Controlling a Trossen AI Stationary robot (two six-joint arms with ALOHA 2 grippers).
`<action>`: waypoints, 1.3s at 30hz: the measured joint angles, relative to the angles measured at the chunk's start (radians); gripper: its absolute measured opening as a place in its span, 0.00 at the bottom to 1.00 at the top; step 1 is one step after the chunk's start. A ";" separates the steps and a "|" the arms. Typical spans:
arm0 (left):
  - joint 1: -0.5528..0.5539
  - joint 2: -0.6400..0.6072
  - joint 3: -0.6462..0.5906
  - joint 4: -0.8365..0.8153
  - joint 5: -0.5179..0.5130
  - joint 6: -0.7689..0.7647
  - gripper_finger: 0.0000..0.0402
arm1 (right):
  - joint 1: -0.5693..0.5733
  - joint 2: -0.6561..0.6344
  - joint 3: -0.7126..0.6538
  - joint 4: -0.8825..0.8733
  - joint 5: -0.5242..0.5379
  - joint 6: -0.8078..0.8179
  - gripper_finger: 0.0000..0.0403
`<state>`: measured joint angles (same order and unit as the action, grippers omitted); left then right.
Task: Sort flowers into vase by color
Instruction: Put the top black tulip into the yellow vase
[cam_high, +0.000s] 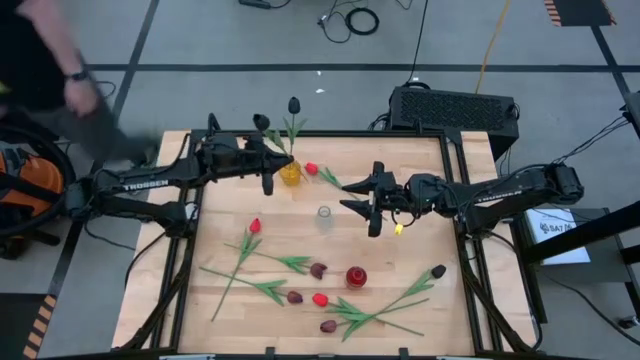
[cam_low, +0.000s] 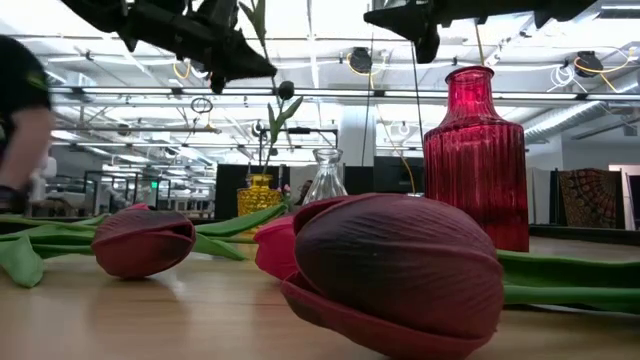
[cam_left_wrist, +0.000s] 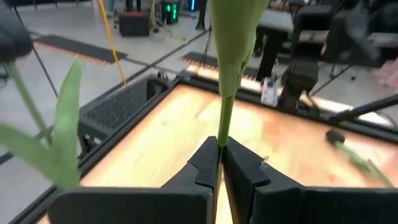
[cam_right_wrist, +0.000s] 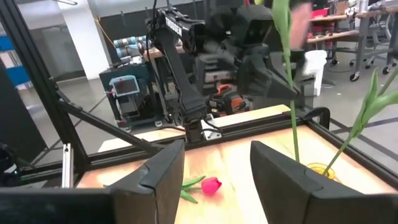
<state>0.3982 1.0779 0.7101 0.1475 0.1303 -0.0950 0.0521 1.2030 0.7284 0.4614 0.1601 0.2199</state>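
the left end effector (cam_high: 268, 172) is pinching a near-black tulip's stem (cam_left_wrist: 225, 121) upright, just beside the yellow vase (cam_high: 290, 173); the right end effector (cam_high: 374, 212) is hovering open, empty.

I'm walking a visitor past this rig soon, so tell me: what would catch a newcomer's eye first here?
Most striking is the left gripper at the table's far edge, shut on a green flower stem above the yellow vase, which already holds a dark tulip. The right gripper hangs open near mid-table beside the clear vase. Nearer the front, red and maroon tulips lie scattered around the red vase.
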 joint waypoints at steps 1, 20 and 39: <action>0.014 0.000 0.000 -0.013 0.007 0.001 0.05 | 0.000 0.000 0.000 0.000 0.001 -0.001 0.44; 0.176 -0.065 0.000 -0.151 0.041 0.084 0.05 | -0.003 0.000 0.000 -0.043 0.001 -0.023 0.44; 0.230 -0.063 -0.146 0.011 0.027 0.076 0.05 | -0.007 0.000 0.000 -0.049 0.024 -0.022 0.44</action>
<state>0.6281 1.0149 0.5638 0.1589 0.1574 -0.0189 0.0448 1.2034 0.7286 0.4126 0.1842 0.1974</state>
